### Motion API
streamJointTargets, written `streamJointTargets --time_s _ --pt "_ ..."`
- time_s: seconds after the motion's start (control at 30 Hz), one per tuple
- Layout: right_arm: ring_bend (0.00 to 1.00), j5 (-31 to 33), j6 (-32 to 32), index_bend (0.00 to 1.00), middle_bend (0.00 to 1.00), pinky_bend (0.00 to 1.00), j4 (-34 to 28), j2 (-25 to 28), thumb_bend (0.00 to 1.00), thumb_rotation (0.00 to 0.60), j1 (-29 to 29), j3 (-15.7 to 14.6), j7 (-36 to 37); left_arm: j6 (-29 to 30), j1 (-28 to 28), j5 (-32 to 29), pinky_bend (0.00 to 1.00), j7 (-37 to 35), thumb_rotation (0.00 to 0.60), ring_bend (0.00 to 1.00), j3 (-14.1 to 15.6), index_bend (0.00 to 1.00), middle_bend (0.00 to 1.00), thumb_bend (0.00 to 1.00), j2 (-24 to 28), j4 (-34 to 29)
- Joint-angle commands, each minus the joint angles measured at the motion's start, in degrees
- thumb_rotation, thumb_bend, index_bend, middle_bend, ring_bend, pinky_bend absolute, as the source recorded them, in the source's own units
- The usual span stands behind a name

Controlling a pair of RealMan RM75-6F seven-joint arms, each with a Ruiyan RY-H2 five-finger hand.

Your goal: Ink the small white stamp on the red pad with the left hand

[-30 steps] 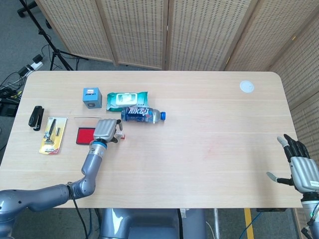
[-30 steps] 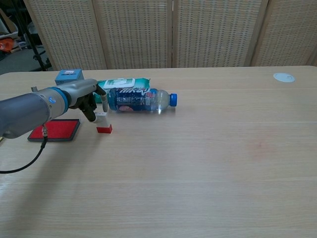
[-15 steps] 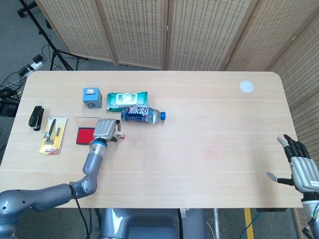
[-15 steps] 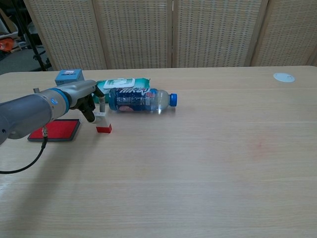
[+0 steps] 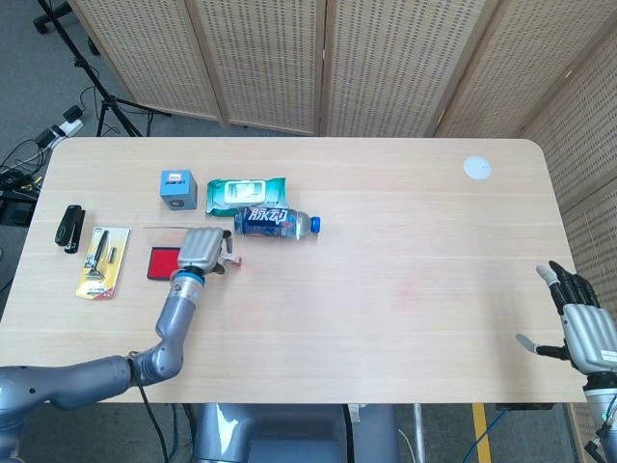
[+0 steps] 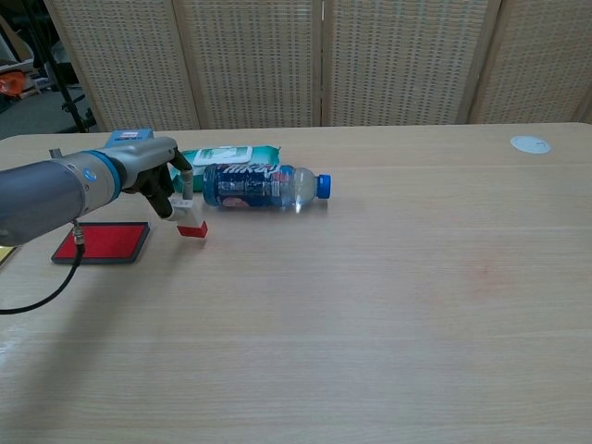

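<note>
Red-based, the small white stamp (image 6: 191, 220) has been raised clear of the table and is pinched in the left hand (image 6: 159, 176), just right of the red ink pad (image 6: 100, 242). Lift is judged complete; transfer onto the pad remains.

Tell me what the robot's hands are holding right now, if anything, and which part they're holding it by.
The left hand pinches the small white stamp by its white upper body; the red base hangs below the fingers. The right hand holds nothing.
</note>
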Motion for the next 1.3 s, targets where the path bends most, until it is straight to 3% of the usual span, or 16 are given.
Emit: streamJointTargets --time_s 0.03,0.3,0.57,0.83,1.3 --pt "0.00 -0.1 0.0 0.00 0.00 0.00 -0.1 0.0 0.00 0.600 0.0 -0.1 -0.1 0.9 0.5 -2.3 0.96 2.5 0.600 1.00 -0.4 0.62 1.00 0.42 6.0 -7.4" --pt "0.00 -0.4 0.4 0.00 0.00 0.00 -0.2 -0.1 0.00 0.600 -0.1 -0.2 -0.8 -0.1 2.9 -5.6 0.96 2.9 0.600 1.00 0.6 0.62 1.00 0.42 18.3 -18.0" --pt "0.00 -0.3 0.2 0.00 0.00 0.00 -0.3 -0.6 0.00 0.600 0.1 -0.4 -2.3 -8.6 5.1 -8.5 0.96 -3.2 0.600 1.00 3.5 0.63 1.00 0.44 23.3 -13.8" --pt "0.00 0.2 -0.4 0.00 0.00 0.00 -0.8 -1.1 0.00 0.600 0.5 -0.4 -4.0 -14.9 4.9 -8.9 0.96 -9.3 0.600 1.00 4.6 0.63 1.00 0.46 22.0 -5.8" --pt "0.00 0.7 -0.9 0.00 0.00 0.00 -0.6 -1.0 0.00 0.600 0.7 -0.3 -3.7 -16.0 2.2 -11.2 0.96 -9.8 0.600 1.00 7.9 0.63 1.00 0.47 18.7 -0.1"
